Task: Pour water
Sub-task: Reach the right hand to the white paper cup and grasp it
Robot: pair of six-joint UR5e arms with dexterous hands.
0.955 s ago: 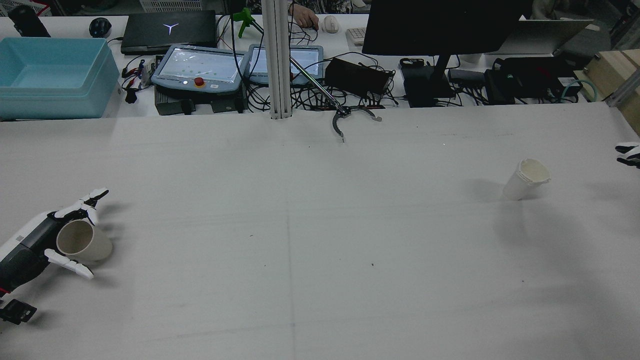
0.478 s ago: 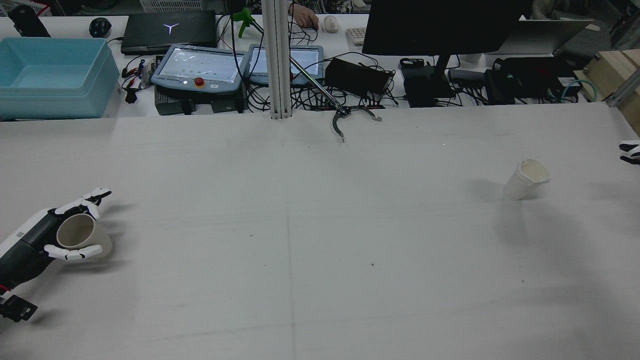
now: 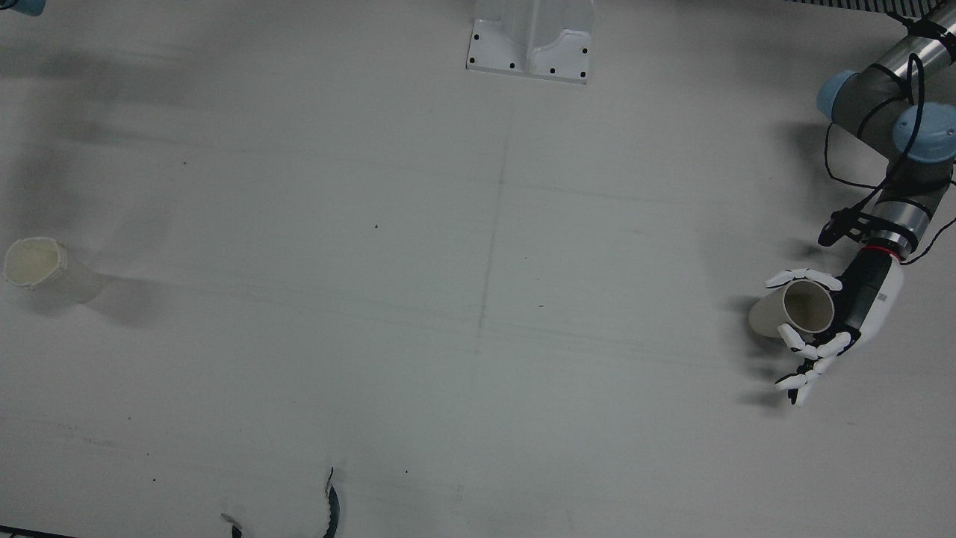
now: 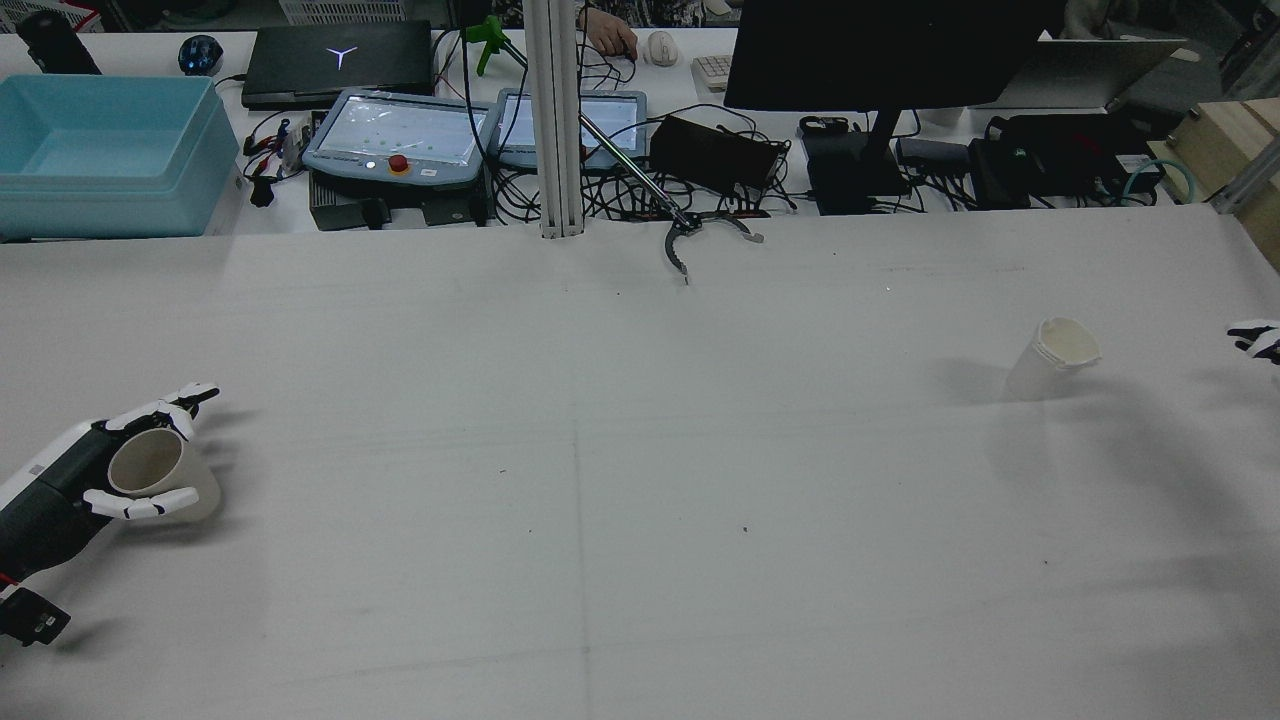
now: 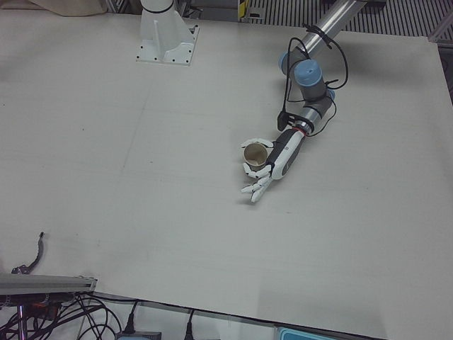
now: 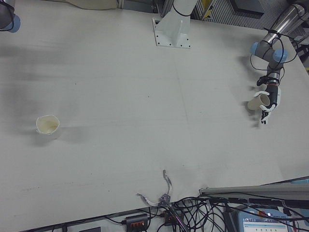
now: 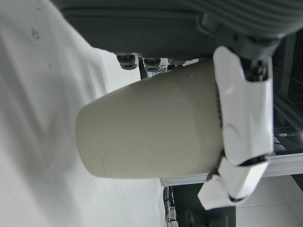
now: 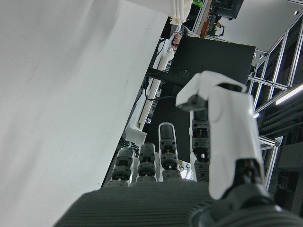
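Here, the left hand [image 3: 829, 329] is clamped on a beige paper cup [image 3: 792, 310] at the far left side of the desk [image 3: 478, 299]: a thumb lies across one side of the cup's wall and white fingers [image 4: 140, 503] curl round the other, as the left hand view confirms. The cup is tipped slightly, mouth up and open toward the rear camera; whether its base touches the desk or hangs just above it cannot be told. No water is visible inside, the interior being too dim to judge.

The second vessel, a white paper cup [image 4: 1052, 358], stands alone on the opposite side of the desk, well apart from the held cup. Only the fingertips of the right hand [image 4: 1255, 338] enter the rear view, at its right edge, near that cup but not touching it; the right hand view shows its fingers spread, holding nothing.

Progress, as judged from these views: the grasp of the source cup appears complete. Still to do are carrying it across the desk, bringing the two cups together, and tilting one over the other; the right hand has not yet taken the white cup.
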